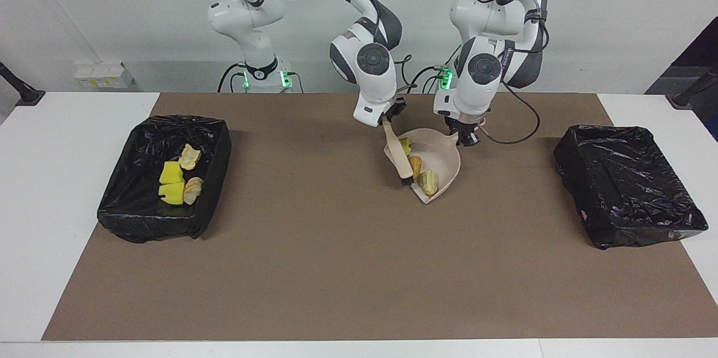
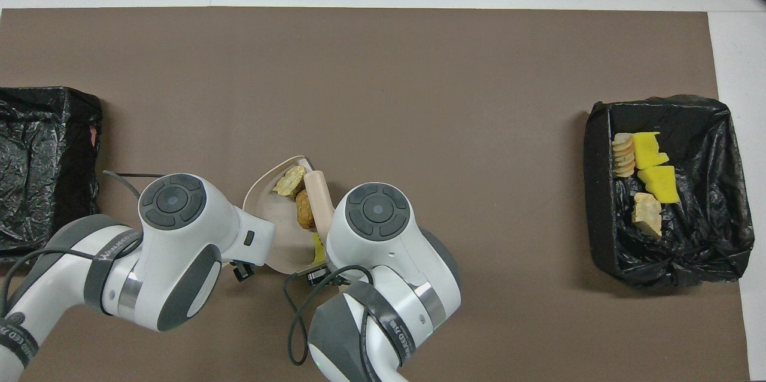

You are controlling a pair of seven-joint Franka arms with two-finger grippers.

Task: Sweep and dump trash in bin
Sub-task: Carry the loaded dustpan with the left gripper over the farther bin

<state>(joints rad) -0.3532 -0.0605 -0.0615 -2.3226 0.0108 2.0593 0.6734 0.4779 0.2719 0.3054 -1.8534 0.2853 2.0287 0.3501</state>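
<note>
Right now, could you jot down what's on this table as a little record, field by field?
dustpan: beige dustpan on the brown mat, held at its handle by the left tool
brush: beige-handled brush held by the right tool, bristles at the pan's mouth
scraps in pan: three, a yellow chunk, an orange lump and a tan lump
filled bin: black-lined bin at the right arm's end, holding four scraps
other bin: black-lined bin at the left arm's end, no scraps visible

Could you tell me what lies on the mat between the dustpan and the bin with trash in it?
Only bare brown mat lies between the dustpan and that bin, clearest in the facing view.
</note>
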